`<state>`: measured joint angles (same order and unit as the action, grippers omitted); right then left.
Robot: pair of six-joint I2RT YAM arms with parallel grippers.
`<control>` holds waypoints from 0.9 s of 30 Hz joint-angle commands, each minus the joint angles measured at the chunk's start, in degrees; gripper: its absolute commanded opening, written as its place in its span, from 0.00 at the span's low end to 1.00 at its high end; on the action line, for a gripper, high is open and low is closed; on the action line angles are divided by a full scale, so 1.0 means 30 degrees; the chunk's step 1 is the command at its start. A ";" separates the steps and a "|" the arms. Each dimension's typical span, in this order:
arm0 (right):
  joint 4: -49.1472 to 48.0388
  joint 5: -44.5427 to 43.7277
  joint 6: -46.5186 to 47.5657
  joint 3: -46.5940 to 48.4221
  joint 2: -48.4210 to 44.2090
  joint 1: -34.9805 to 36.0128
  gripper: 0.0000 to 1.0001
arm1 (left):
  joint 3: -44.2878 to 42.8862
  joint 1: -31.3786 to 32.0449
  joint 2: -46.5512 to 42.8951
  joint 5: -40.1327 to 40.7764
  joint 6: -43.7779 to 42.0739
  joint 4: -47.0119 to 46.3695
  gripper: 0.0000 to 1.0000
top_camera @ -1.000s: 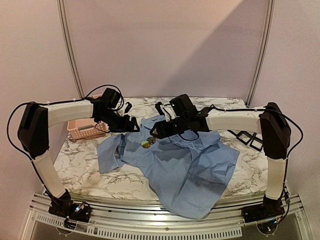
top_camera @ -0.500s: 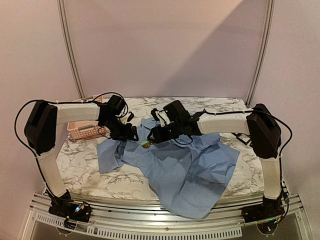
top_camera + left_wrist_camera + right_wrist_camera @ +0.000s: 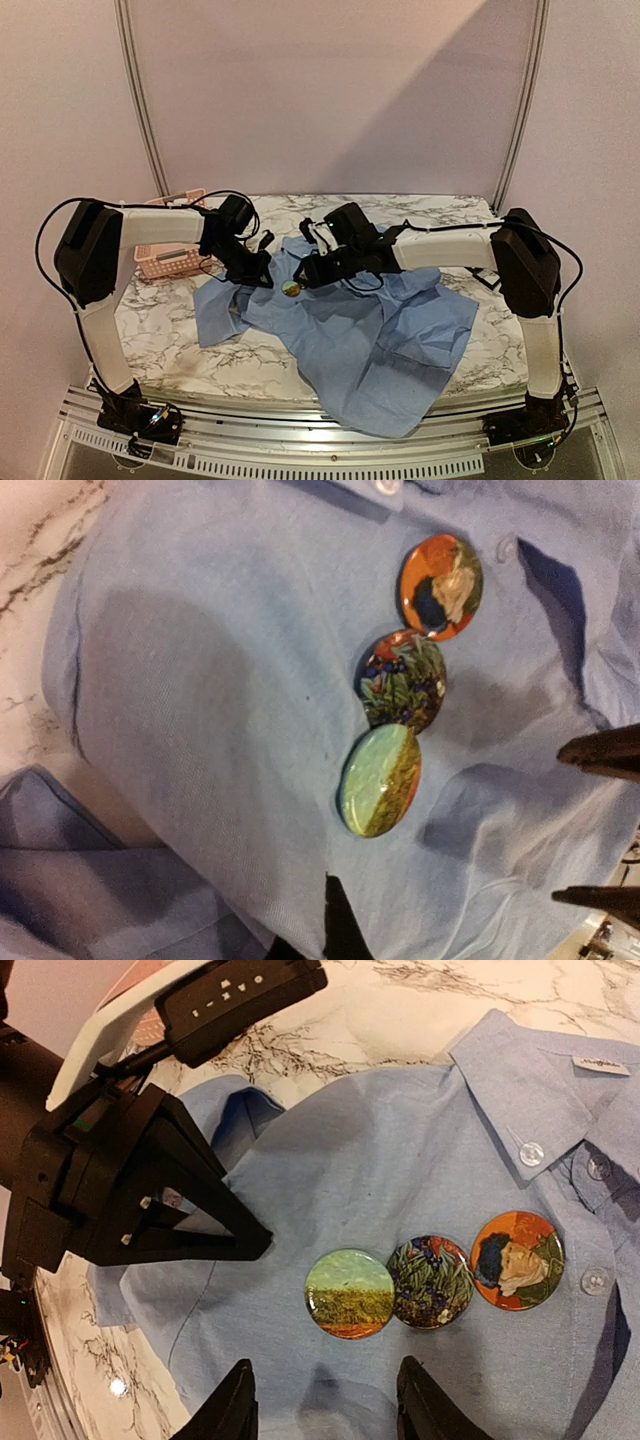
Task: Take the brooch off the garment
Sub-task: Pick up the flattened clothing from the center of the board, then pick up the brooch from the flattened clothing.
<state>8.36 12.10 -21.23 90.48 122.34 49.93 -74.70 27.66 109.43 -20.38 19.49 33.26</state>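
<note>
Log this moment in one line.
left gripper: shut, tip on shirt | right gripper: open, near green brooch | removal: not yet begun

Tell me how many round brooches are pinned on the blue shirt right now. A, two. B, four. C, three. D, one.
C: three round brooches sit side by side in a row on the blue shirt, just below its collar.
</note>
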 commanded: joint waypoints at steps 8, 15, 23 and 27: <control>-0.1164 0.0134 0.0173 -0.0452 0.0070 0.0377 0.45 | 0.1109 0.0244 -0.2050 -0.2837 -0.0032 -0.2885 0.00; -0.1346 0.0301 0.0078 -0.0568 0.0201 0.0369 0.43 | 0.1388 0.0272 -0.2321 -0.3163 0.0306 -0.3455 0.00; -0.1631 0.0420 0.0062 -0.0511 0.0545 0.0366 0.43 | 0.1410 0.0305 -0.2407 -0.3356 0.0331 -0.3546 0.00; -0.1789 0.0450 -0.0052 -0.0489 0.0779 0.0374 0.44 | 0.1432 0.0386 -0.2412 -0.3511 0.0319 -0.3604 0.00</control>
<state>4.16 12.71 -20.93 89.47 122.58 50.68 -71.24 27.77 103.63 -29.65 20.18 24.14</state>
